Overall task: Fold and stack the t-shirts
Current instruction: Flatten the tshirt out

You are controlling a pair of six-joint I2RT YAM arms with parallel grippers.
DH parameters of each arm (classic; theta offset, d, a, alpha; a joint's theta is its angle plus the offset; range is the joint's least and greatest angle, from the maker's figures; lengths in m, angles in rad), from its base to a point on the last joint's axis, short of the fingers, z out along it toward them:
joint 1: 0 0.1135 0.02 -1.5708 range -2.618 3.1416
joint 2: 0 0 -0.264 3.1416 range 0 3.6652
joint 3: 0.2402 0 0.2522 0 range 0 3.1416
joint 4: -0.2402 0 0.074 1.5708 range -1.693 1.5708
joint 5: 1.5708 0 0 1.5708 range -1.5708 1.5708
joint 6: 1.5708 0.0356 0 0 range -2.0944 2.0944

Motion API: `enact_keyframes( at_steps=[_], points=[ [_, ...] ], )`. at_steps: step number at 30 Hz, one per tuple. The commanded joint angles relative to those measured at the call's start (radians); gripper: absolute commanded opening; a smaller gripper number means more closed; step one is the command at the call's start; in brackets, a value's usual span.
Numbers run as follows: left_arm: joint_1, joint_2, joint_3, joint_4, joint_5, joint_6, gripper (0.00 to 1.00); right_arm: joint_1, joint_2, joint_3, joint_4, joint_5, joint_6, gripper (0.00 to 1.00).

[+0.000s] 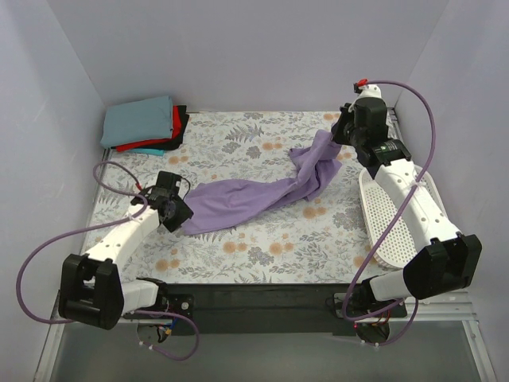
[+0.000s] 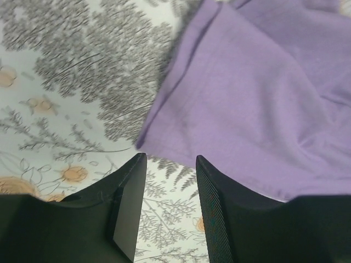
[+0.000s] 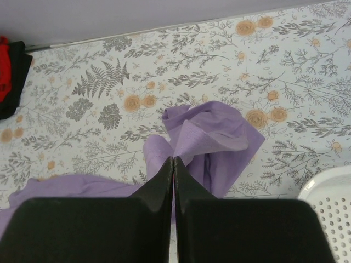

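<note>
The lavender-purple t-shirt (image 1: 254,197) lies stretched across the floral table, one end lifted at the back right. My right gripper (image 1: 337,132) is shut on that raised end and holds it above the table; in the right wrist view the gripper (image 3: 173,159) pinches a fold of the t-shirt (image 3: 214,137). My left gripper (image 1: 180,218) is open at the shirt's near-left end. In the left wrist view the gripper (image 2: 171,159) sits just short of the t-shirt's corner (image 2: 252,104), with only table between the fingers. Folded t-shirts (image 1: 143,123) in grey-blue, red, black and teal are stacked at the back left.
A white mesh basket (image 1: 387,219) lies at the right edge under my right arm; its rim shows in the right wrist view (image 3: 329,197). Grey walls enclose the table on three sides. The folded stack's red and black edge shows in the right wrist view (image 3: 8,71).
</note>
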Motion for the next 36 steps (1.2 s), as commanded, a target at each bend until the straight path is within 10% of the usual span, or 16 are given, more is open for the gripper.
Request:
enact_keyframes(
  at_steps=[1,21,26,36],
  points=[
    [0.004,-0.088,-0.101,-0.02,-0.044,-0.114,0.4,0.0,-0.044,-0.031,0.053,-0.043,0.023,0.01],
    [0.003,0.056,-0.161,0.131,-0.053,-0.133,0.37,0.002,-0.043,-0.072,0.085,-0.098,0.038,0.01],
    [0.003,0.068,-0.128,0.136,-0.053,-0.104,0.0,0.002,-0.041,-0.066,0.088,-0.117,0.043,0.01],
    [0.053,-0.042,0.22,0.087,-0.082,0.008,0.0,-0.011,-0.099,0.014,0.068,-0.083,0.11,0.01]
  ],
)
